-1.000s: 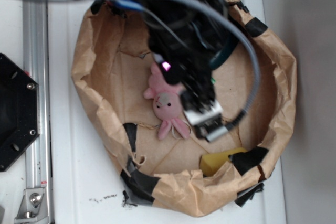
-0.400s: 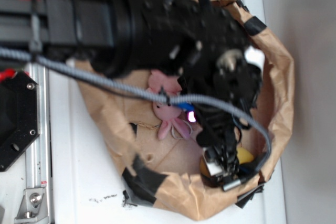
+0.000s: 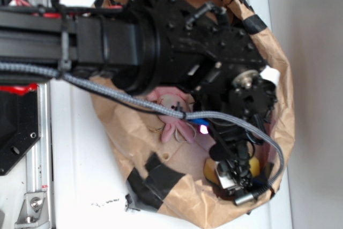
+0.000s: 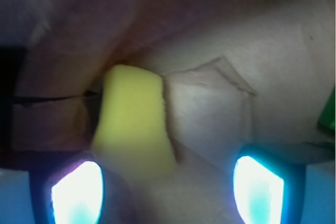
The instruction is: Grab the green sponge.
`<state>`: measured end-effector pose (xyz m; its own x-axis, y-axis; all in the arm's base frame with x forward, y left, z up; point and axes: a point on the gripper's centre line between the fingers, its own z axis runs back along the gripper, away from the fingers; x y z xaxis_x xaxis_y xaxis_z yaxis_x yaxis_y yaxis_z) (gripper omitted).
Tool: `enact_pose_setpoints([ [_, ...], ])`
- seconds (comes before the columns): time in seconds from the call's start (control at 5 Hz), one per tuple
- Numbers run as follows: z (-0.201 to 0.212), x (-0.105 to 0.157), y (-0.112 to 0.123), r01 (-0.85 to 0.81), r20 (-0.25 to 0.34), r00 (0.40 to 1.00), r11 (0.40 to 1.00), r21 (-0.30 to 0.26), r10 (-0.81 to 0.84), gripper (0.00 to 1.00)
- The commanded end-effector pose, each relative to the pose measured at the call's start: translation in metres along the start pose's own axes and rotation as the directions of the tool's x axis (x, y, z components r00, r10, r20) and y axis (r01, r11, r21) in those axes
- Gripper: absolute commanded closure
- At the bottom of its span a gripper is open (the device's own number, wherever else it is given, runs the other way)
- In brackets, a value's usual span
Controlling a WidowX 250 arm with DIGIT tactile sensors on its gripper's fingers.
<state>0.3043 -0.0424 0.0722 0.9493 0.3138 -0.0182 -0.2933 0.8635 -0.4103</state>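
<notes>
The green sponge is hidden in the exterior view, where my black arm covers most of the brown paper bag [image 3: 286, 105]. At the right edge of the wrist view a small green sliver [image 4: 329, 119] shows, too little to tell what it is. My gripper [image 3: 236, 183] hangs low at the bag's front right, over a yellow block [image 3: 211, 169]. From the wrist, its two lit fingertips [image 4: 76, 192] stand wide apart, so the gripper [image 4: 167, 192] is open and holds nothing. The yellow block [image 4: 134, 119] lies just ahead, left of centre, against the bag wall.
A pink plush rabbit [image 3: 174, 127] lies on the bag floor left of the gripper, partly under the arm and its grey cable [image 3: 123, 97]. The crumpled bag wall [image 4: 79, 51] rises close behind the yellow block. Black tape patches [image 3: 161, 178] mark the front rim.
The arm has swung across the bag. The gripper went from beside the rabbit down to the yellow block at the front right, and now sits slightly lower.
</notes>
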Motion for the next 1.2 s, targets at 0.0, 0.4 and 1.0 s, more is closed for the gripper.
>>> enact_pose_setpoints([
  [0.0,0.015,0.011,-0.015,0.022,0.066,0.998,0.999,-0.027,-0.020,0.00],
  [0.4,0.004,0.015,-0.021,0.039,0.112,0.993,0.998,-0.054,-0.033,0.00],
  [1.0,-0.048,-0.032,-0.031,0.187,-0.042,0.982,0.979,0.085,-0.184,1.00],
])
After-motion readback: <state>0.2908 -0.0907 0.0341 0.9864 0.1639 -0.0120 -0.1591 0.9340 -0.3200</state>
